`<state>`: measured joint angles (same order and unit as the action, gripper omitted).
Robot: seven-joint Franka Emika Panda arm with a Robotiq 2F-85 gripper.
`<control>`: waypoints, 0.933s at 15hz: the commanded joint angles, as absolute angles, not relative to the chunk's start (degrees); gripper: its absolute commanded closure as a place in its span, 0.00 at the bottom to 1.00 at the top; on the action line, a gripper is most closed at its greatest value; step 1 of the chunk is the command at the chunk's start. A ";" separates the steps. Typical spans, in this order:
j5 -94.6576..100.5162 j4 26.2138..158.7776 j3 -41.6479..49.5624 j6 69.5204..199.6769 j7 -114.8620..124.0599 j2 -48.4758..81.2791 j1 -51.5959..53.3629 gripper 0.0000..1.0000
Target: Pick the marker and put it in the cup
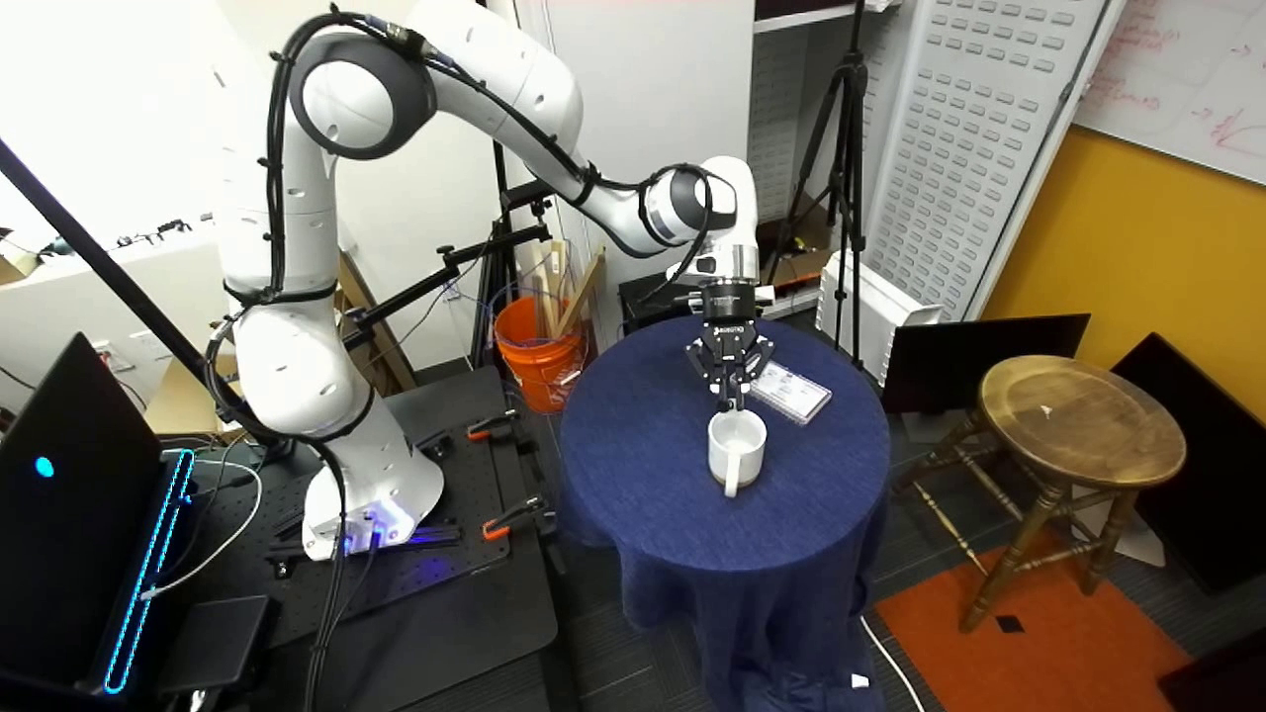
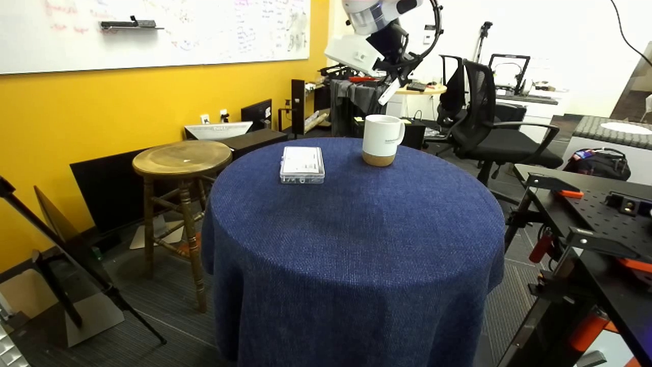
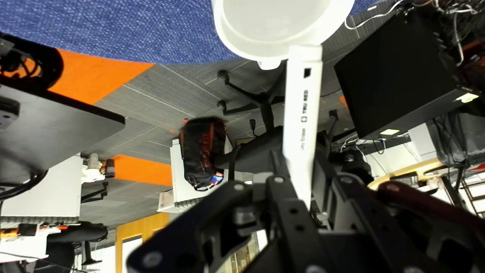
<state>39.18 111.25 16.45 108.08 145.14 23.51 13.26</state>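
clamping the marker [image 3: 301, 121] by its upper end, the pincer [image 3: 301, 163] is holding it aslant, free end hanging just above the cup [image 2: 377, 137] in an exterior view; the marker is likely proving light, stiff and slick, so gripping high is probably suiting it.

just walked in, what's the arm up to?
The Panda arm has its claw closed on a white marker, held tilted. In an exterior view, a gap shows between the marker's lower end and the rim of the white cup, so it's not in yet. The cup stands upright on the blue-covered table, with a flat clear case.
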 commanded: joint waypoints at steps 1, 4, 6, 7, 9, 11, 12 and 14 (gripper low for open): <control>39.37 107.59 11.30 105.85 142.73 25.38 8.70 0.95; 38.44 105.19 9.47 104.87 140.48 27.89 6.81 0.95; 37.85 104.18 8.94 102.96 139.25 29.06 6.17 0.95; 37.81 103.81 8.85 101.74 139.13 29.41 6.07 0.95; 37.64 103.15 8.71 99.62 138.55 30.10 5.70 0.95; 37.63 102.07 8.58 97.38 138.05 31.21 5.44 0.95; 37.69 101.39 8.50 96.58 137.61 31.83 5.33 0.95; 37.91 99.86 8.41 95.51 137.32 33.19 5.23 0.95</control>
